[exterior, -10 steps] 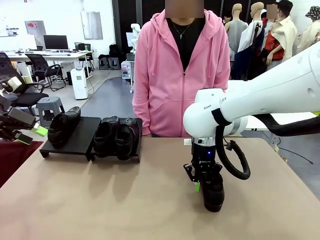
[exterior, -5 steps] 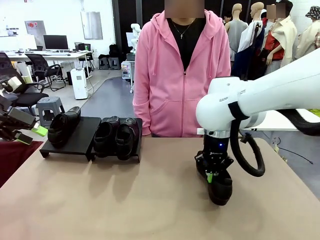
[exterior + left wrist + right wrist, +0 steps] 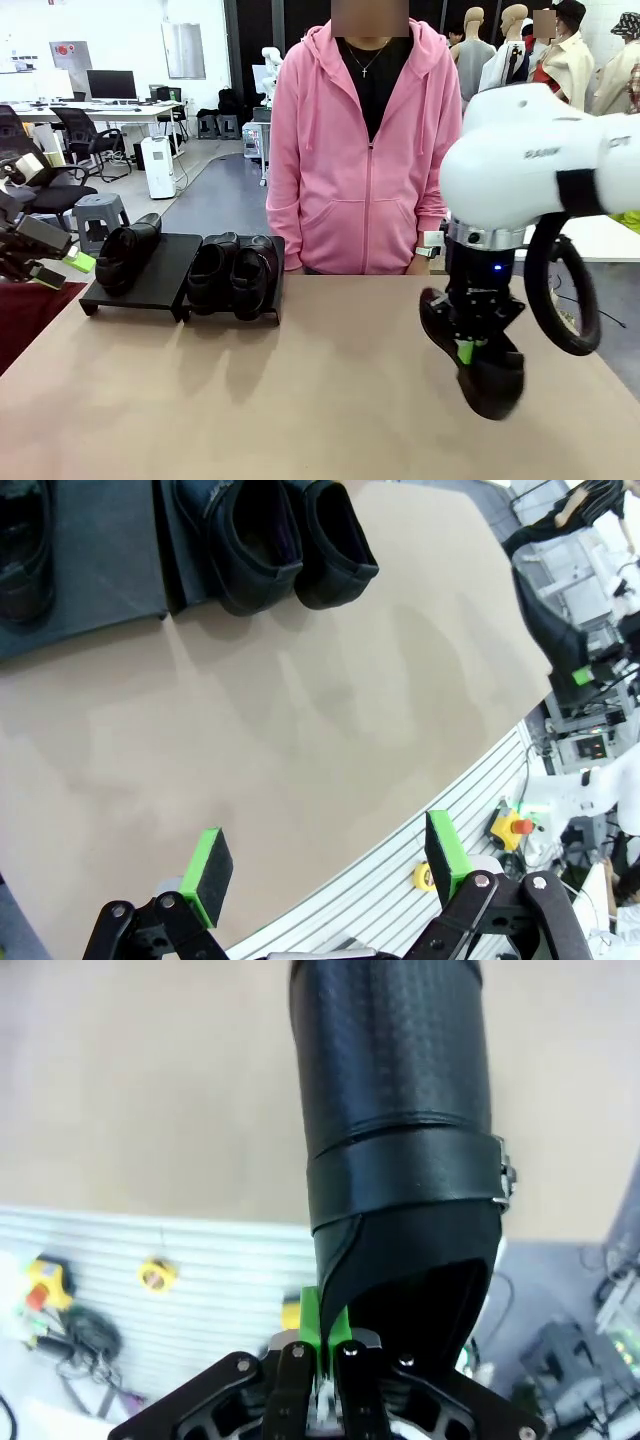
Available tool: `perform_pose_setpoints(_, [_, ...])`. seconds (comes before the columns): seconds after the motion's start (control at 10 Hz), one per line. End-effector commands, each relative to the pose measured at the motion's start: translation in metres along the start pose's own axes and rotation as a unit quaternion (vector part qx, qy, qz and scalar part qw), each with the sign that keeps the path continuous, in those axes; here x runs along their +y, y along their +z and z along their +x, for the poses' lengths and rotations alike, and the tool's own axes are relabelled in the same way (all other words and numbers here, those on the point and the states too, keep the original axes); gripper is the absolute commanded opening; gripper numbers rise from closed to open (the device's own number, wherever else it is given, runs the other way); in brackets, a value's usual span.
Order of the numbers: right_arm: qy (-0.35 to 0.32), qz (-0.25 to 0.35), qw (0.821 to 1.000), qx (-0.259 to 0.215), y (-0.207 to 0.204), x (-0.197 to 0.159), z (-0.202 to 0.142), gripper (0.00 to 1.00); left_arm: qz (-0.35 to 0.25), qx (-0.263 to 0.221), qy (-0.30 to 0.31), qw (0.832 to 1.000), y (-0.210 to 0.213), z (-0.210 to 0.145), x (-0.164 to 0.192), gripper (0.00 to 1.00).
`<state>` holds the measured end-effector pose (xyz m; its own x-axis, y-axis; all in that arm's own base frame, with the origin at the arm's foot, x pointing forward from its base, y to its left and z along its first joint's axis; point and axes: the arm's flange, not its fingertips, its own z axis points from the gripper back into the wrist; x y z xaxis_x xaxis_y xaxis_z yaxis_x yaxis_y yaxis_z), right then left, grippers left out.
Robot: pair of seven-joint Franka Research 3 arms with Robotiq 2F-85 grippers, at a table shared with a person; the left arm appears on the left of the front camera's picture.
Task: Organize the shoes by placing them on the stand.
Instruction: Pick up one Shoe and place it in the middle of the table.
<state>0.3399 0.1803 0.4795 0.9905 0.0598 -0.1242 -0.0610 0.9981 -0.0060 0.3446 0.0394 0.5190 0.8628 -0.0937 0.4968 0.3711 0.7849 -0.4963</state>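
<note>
A black shoe [image 3: 487, 372] hangs above the tabletop [image 3: 300, 400], its rim pinched in the right end effector [image 3: 466, 350]; the left end effector [image 3: 325, 865] gapes wide, three shoes [image 3: 232, 272] on the stand [image 3: 160, 280].

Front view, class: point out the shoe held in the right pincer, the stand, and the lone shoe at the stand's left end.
held shoe [image 3: 490, 378], front view, toe.
stand [image 3: 165, 272], front view, bare deck.
lone shoe [image 3: 125, 255], front view, upper.

occluded: the held shoe [image 3: 488, 372] has its middle behind the right hand [image 3: 465, 350] | cropped: a shoe [image 3: 22, 550] on the stand [image 3: 100, 570] cut by left edge (wrist view); left hand [image 3: 55, 268] half off-frame
</note>
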Motion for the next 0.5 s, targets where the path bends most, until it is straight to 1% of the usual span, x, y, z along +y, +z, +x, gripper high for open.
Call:
perform_pose_setpoints(0.0, [0.004,0.004,1.0,-0.023,-0.007,0.006,0.018,0.0,-0.012,-0.008,-0.008,1.0,-0.001,-0.001,0.002,1.0])
perform_pose_setpoints(0.1, [0.004,0.004,1.0,-0.023,-0.007,0.006,0.018,0.0,-0.012,-0.008,-0.008,1.0,-0.001,-0.001,0.002,1.0])
perform_pose_setpoints(0.2, [-0.001,-0.002,1.0,0.003,0.001,-0.001,-0.002,0.0,-0.012,-0.008,-0.008,1.0,-0.001,-0.001,0.002,1.0])
perform_pose_setpoints(0.3, [0.099,-0.041,0.991,-0.085,0.014,0.048,-0.011,0.0,-0.012,-0.008,-0.008,1.0,-0.001,-0.001,0.002,1.0])
perform_pose_setpoints(0.4, [0.144,-0.056,0.982,-0.111,0.025,0.103,-0.01,0.0,-0.012,-0.008,-0.008,1.0,-0.001,-0.001,0.002,1.0])
